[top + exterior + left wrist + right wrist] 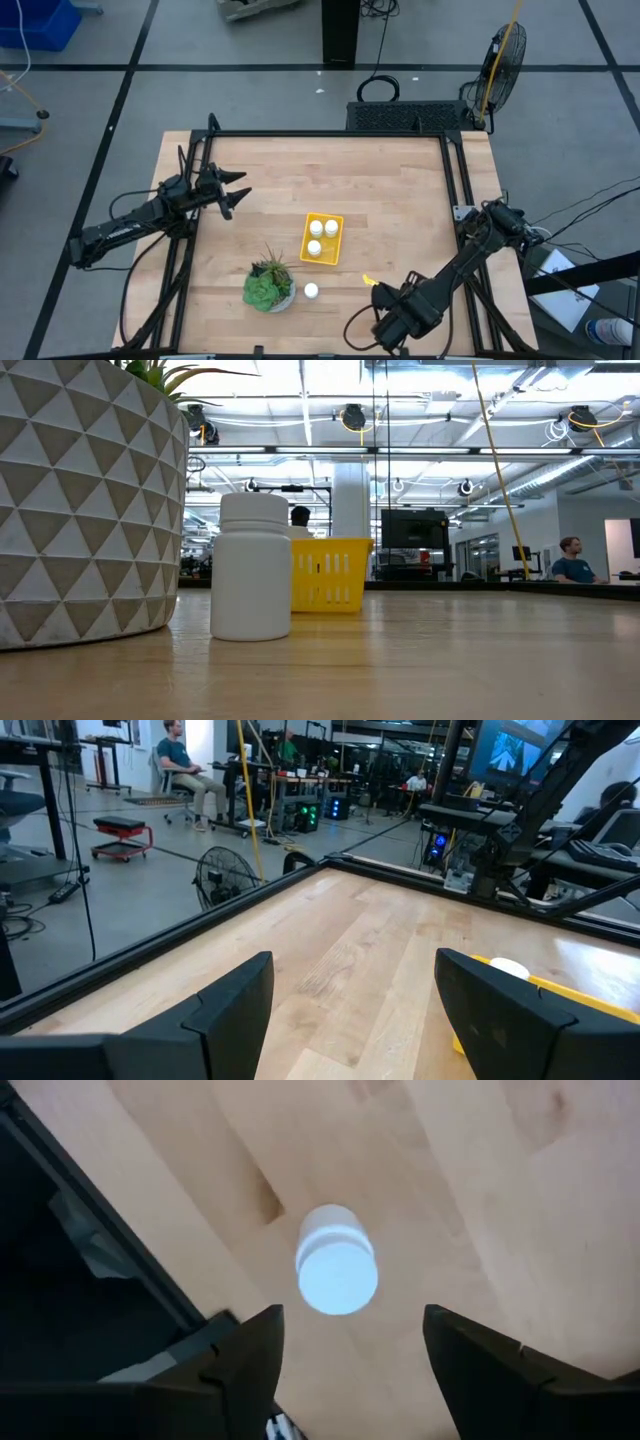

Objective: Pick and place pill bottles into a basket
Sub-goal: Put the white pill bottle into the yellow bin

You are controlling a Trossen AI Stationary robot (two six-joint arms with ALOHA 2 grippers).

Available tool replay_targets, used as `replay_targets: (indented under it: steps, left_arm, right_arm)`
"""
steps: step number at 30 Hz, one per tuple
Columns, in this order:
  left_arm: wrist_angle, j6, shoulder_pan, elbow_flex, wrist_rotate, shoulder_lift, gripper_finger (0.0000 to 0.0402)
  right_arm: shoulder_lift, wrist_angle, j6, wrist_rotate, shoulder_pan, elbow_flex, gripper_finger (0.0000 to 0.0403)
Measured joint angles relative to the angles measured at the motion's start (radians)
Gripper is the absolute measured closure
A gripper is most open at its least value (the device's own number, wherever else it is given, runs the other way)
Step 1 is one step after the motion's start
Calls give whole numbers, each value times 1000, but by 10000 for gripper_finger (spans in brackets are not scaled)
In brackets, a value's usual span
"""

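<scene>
Where the high view looks straight down on the wooden table (400, 190), the yellow basket (323, 239) sits a little right of centre, a shallow bright rectangle with three white pill bottles showing as round caps inside it: two side by side at its upper end (316, 227) (331, 227) and one below them (314, 247). A fourth bottle (311, 291) stands alone on the wood lower down, just right of the potted plant (268, 285). At the left of the frame the left gripper (236, 192) hangs over the table's left part with its fingers spread apart. At the lower right the right gripper (372, 281) is near the table's front edge; from here its fingers are too small to read.

Across the low view, the lone bottle (251, 566) stands upright left of centre, a plain white cylinder with a slightly narrower ribbed cap. The plant's white pot (90, 500), patterned with grey triangles, fills the left edge beside it. Behind the bottle the basket (328, 574) shows a slotted yellow wall.

Through the left wrist view, the two dark fingers (235, 1005) stand wide apart over bare wood, and the basket's yellow rim (560, 988) with one white cap (508, 968) appears at the right.

Below the right wrist camera, a fifth bottle (336, 1261) stands on the wood at centre frame, seen cap-first, with the right gripper's fingers (255, 1350) spread open on either side and holding nothing.
</scene>
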State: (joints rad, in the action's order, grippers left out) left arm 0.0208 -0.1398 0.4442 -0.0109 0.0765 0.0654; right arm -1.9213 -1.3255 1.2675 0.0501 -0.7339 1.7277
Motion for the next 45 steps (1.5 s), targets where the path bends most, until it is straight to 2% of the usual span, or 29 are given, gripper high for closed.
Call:
replay_targets:
  steps: [5,11,17,26,36,45]
  left_arm:
    - [0,0,0,0,0,0,119]
    - [0,1,0,0,0,0,119]
    - [0,2,0,0,0,0,119]
    - [0,2,0,0,0,0,119]
    - [0,5,0,0,0,0,119]
    - [0,3,0,0,0,0,119]
  right_arm:
    - [1,18,-4,6,2,-48,155]
    - [0,75,-5,83,4,-115,153]
    - [0,158,-8,81,4,-123,153]
    - [0,178,-8,50,4,-128,154]
    - [1,265,-13,103,7,-213,154]
    - [1,302,-23,102,9,-245,154]
